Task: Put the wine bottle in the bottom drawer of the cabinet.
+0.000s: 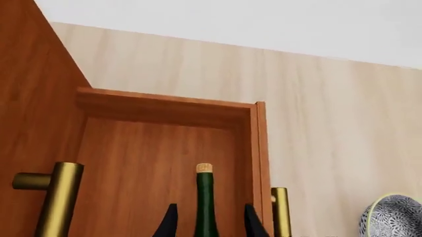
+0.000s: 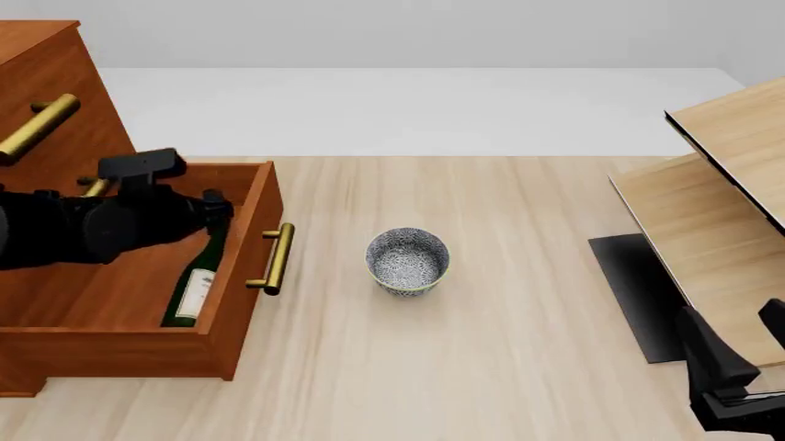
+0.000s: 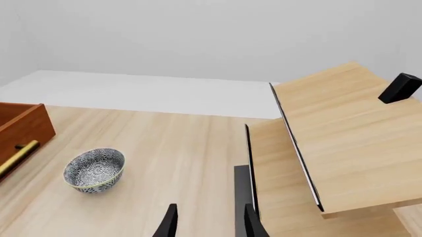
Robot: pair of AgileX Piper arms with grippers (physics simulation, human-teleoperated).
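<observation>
Lying in the open bottom drawer (image 2: pixel 239 276) near the table's left edge, the bottle (image 2: pixel 197 280) is seen between the spread fingers of the left gripper (image 1: pixel 207 222), neck flanked, contact unclear. Glass is judged heavy, slippery, fragile; the neck suits gripping. The right gripper (image 3: pixel 207 222) is spread, idle.

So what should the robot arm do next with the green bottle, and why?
Probably open the left gripper and let go. The wine bottle already lies inside the open bottom drawer, with the fingers on either side of its neck. I cannot tell if they still squeeze it.
</observation>
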